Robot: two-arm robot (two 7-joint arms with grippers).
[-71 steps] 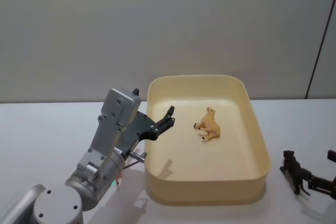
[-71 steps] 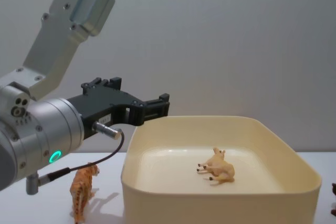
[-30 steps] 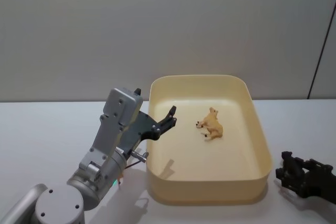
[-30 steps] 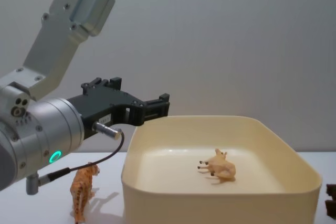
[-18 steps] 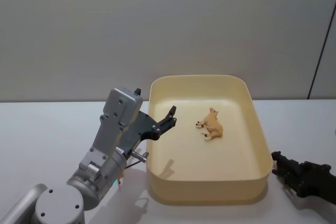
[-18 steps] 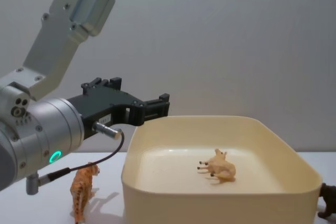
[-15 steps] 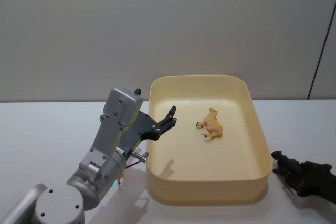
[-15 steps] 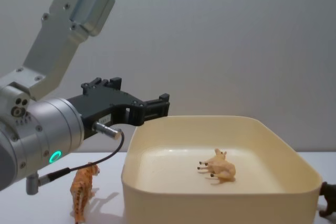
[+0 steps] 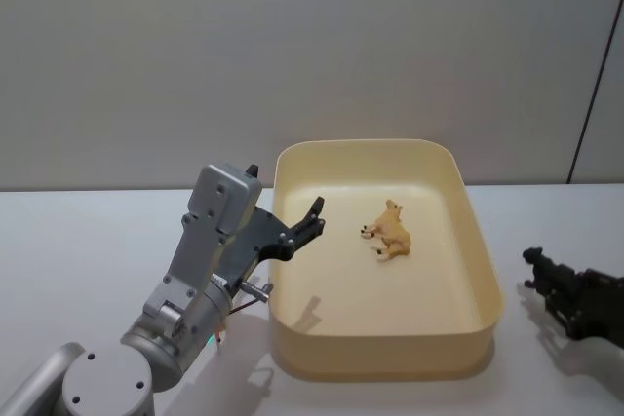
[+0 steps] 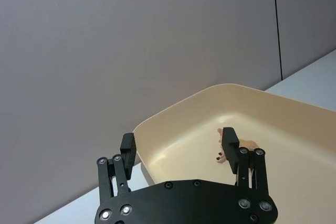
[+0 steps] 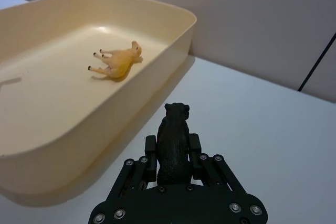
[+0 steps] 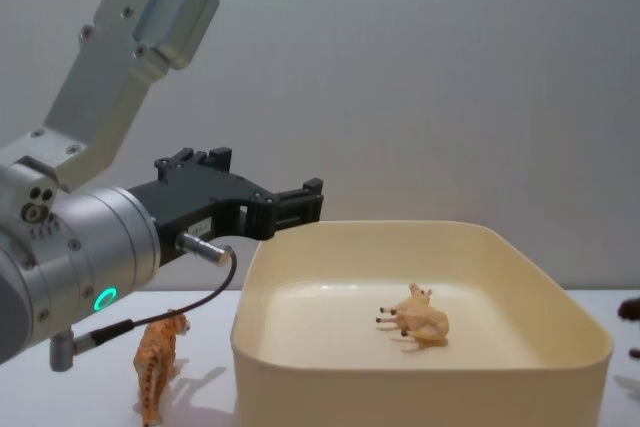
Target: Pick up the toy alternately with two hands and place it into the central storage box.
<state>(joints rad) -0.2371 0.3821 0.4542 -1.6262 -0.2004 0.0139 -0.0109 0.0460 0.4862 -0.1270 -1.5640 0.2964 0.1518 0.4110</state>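
A black toy animal (image 11: pixel 172 139) sits between the fingers of my right gripper (image 11: pixel 173 155), which is shut on it and held above the table just right of the cream-yellow central storage box (image 11: pixel 176 39). In the head view that gripper (image 9: pixel 558 291) and the black toy (image 9: pixel 539 266) are at the right edge. A tan toy animal (image 9: pixel 388 231) lies on its side inside the box (image 9: pixel 385 147). My left gripper (image 9: pixel 307 221) hangs open over the box's left rim, holding nothing.
An orange tiger toy (image 12: pixel 158 361) stands on the white table left of the box (image 12: pixel 420 379), under my left arm. The black toy (image 12: pixel 630 309) peeks in at the chest view's right edge. A grey wall stands behind the table.
My right gripper has closed on the black toy and lifted it off the table beside the box. The left arm and the tan toy have stayed put.
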